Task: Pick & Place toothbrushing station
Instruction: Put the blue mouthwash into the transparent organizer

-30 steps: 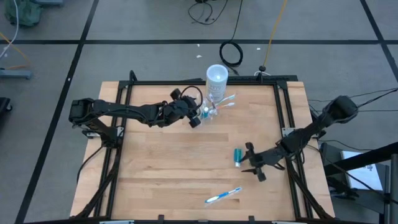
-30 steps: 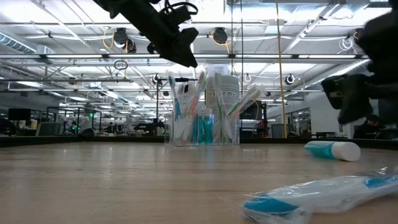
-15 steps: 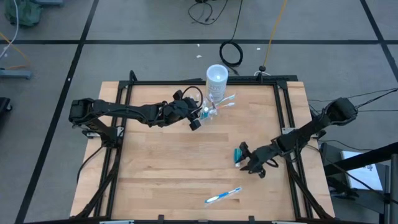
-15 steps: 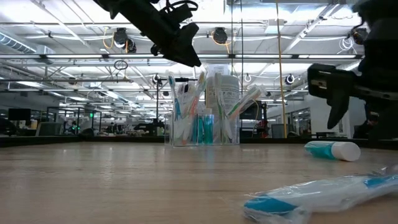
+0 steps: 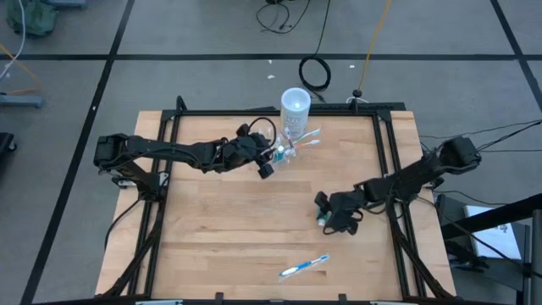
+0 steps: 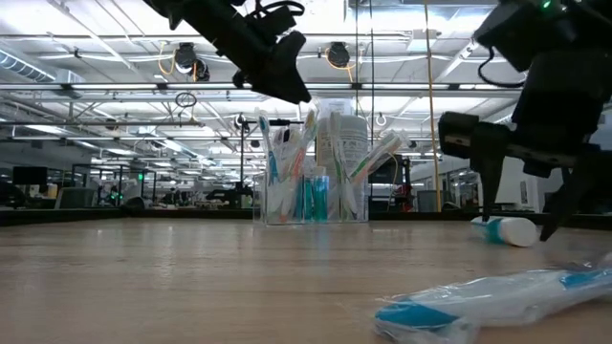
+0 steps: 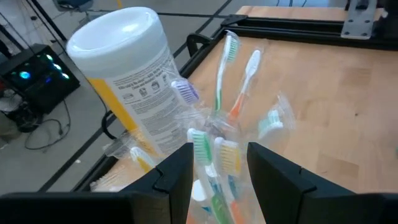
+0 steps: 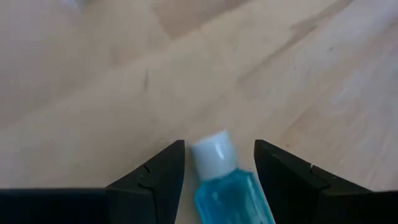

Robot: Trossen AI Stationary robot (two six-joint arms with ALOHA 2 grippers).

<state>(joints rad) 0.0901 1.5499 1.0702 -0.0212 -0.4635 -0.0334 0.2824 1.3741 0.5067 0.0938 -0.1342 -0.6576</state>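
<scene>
light: bright overhead strips | glare: ceiling, low view | blur: near toothbrush (image 6: 497, 291)

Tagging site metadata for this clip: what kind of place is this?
Probably a robotics lab or test hall, not a bathroom. A wooden table in a black metal frame stands on grey carpet marked with tape lines, cables trail across the floor, and the low view shows a large open room with ceiling light strips.

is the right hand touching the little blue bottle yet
Apart. The right wrist view shows the right hand open, its fingers straddling the blue bottle with wood visible on both sides.
</scene>
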